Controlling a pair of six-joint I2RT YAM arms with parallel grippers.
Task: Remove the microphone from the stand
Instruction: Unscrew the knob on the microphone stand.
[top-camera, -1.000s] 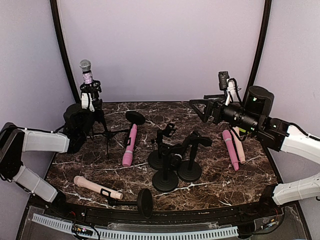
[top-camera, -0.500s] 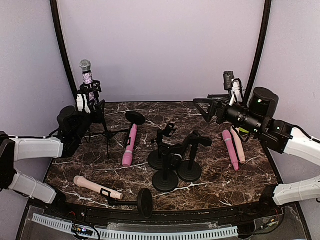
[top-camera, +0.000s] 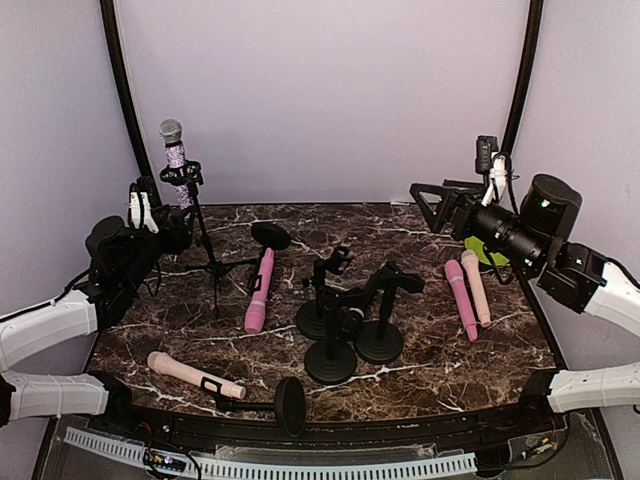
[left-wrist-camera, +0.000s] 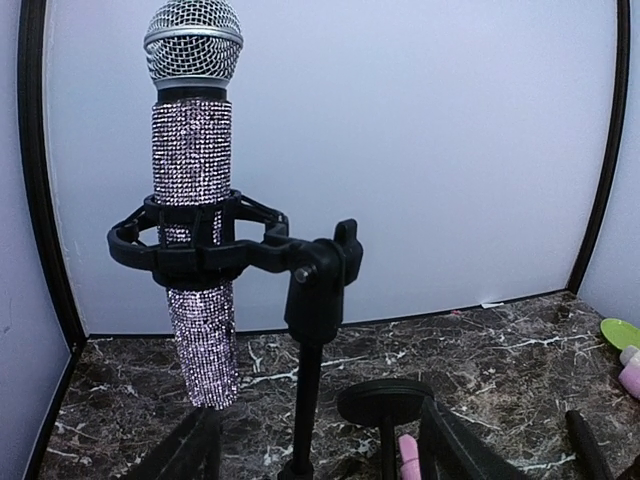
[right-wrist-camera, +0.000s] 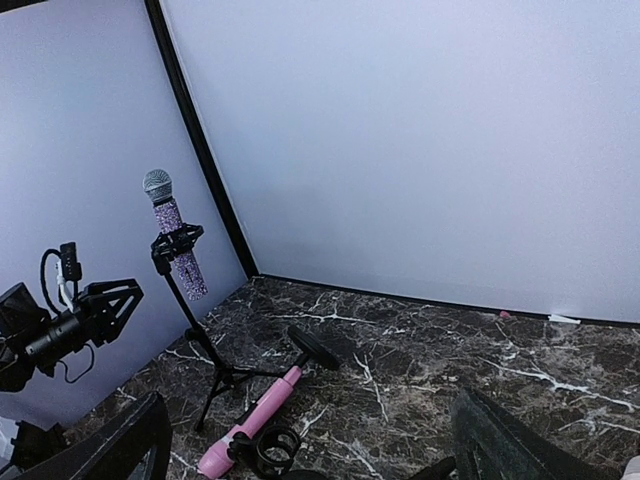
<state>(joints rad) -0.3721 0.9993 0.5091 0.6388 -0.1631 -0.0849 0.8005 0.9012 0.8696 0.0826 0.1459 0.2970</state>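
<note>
Rhinestone-clad microphone (left-wrist-camera: 192, 170) sits clipped in its stand (left-wrist-camera: 318, 285); both arms' jaws gape empty.

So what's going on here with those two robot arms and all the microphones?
The glittery silver-headed microphone stands upright in the clip of its black tripod stand at the back left, not yet removed. The left gripper is open, facing it but touching nothing. The right gripper is open too, raised over the right side, empty. Pink microphones and short black stands are spread over the marble table.
</note>
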